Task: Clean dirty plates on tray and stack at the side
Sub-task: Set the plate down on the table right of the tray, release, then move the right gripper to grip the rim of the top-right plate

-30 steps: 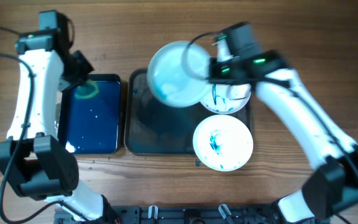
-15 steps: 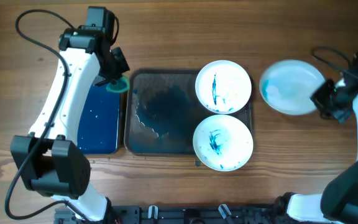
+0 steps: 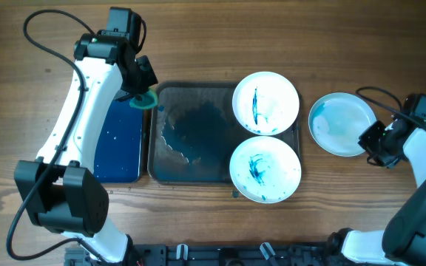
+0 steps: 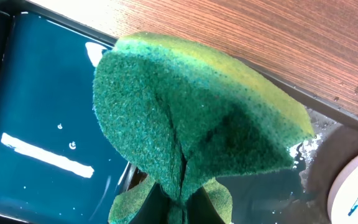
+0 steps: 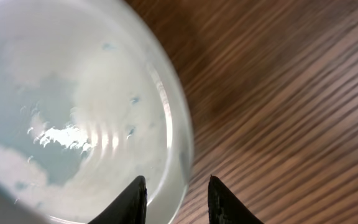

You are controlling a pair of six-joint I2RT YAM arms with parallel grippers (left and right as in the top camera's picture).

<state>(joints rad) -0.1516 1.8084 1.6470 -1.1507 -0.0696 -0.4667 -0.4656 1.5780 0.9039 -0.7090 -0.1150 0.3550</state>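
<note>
The dark grey tray [image 3: 191,144] holds two white plates streaked with blue, one at its back right [image 3: 265,102] and one at its front right [image 3: 265,168]. A third, pale blue plate [image 3: 337,123] lies on the wood to the right of the tray. My right gripper [image 3: 367,140] stands open astride that plate's rim [image 5: 182,143], one finger over the plate and one over the table. My left gripper [image 3: 140,94] is shut on a folded green sponge [image 4: 197,118], hanging over the tray's back left corner.
A glossy blue tray [image 3: 109,140] with water drops lies left of the grey tray. Water pools on the grey tray's left half [image 3: 176,144]. Bare wooden table surrounds the pale blue plate.
My right arm carried the pale blue plate from above the tray to the table on the right, and its jaws have parted. My left arm brought the sponge from the blue tray to the grey tray's corner.
</note>
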